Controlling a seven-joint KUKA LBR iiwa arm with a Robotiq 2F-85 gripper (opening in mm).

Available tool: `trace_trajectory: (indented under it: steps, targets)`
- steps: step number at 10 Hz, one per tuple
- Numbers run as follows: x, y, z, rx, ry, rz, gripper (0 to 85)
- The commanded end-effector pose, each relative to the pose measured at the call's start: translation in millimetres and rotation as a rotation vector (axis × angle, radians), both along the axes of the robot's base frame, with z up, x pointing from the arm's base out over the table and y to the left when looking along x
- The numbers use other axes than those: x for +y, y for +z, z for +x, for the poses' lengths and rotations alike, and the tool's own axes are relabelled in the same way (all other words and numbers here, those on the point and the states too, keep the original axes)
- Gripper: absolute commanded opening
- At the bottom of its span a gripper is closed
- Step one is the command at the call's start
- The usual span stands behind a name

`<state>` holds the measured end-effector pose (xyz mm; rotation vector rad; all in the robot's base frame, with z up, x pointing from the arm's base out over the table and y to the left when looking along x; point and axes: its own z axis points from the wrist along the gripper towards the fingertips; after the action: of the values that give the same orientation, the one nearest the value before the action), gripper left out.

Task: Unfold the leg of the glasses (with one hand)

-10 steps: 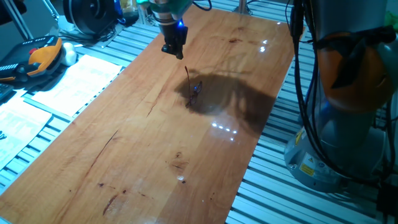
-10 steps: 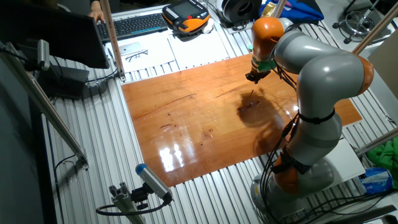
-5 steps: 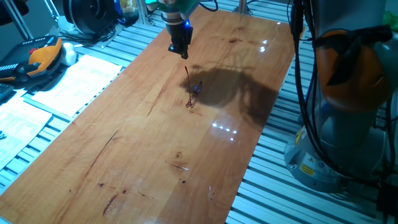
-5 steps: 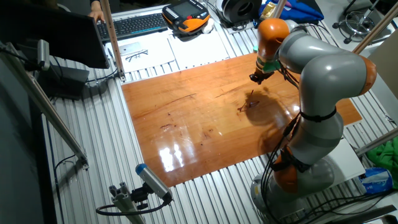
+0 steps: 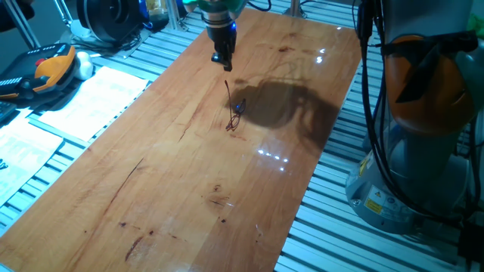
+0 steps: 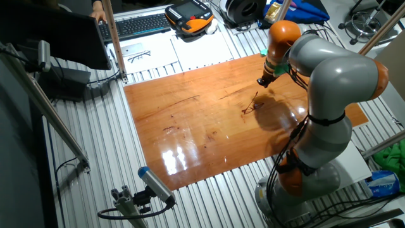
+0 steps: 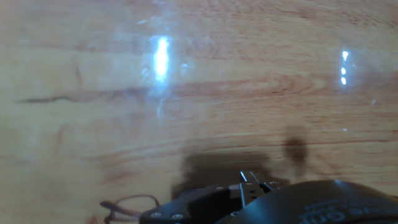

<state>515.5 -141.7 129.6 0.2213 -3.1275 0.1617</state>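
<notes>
The glasses [image 5: 235,113] lie on the wooden table [image 5: 174,189], a tiny reddish-brown wire frame with one slim leg stretched out toward the far edge. In the other fixed view the glasses [image 6: 250,105] lie just left of the arm's shadow. The hand [image 5: 226,65] hangs above the table beyond the tip of that leg, apart from it, its fingers together with nothing between them. The hand [image 6: 260,83] shows the same gap there. In the hand view the hand [image 7: 250,179] sits at the bottom edge, with a loop of the glasses [image 7: 127,201] at the lower left.
The robot's grey and orange base [image 5: 423,136] stands off the table's right side. White papers [image 5: 91,102] and an orange-black pendant [image 5: 53,68] lie left of the table. A keyboard [image 6: 136,25] and a sheet with another pair of spectacles [image 6: 139,56] sit behind.
The hand has shifted a little sideways. The arm's shadow has slid off the glasses, which lie still.
</notes>
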Motion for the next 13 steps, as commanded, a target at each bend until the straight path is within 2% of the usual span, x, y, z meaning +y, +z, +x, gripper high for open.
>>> trace_trajectory:
  steps: [1,2,3,5,6,7,8,11,13]
  targets:
    - [-0.3,-0.2,-1.5,0.005,0.049,0.005,0.0]
    - [-3.4,-0.6,-5.1,0.011,0.078,0.031,0.0]
    - [-5.5,-1.0,-9.1,0.013,0.1,0.041,0.0]
    - [-4.6,-2.7,-17.4,0.011,0.124,0.035,0.0]
    - [-3.7,-3.7,-18.9,0.016,0.161,0.032,0.0]
    - [-3.7,-5.8,-20.2,0.021,0.217,0.022,0.0]
    - [-4.1,-8.7,-22.3,0.02,0.276,0.001,0.0]
    - [-1.7,-23.9,-34.6,0.01,0.309,0.011,0.0]
    - [2.3,-30.3,-38.5,0.006,0.31,0.015,0.0]
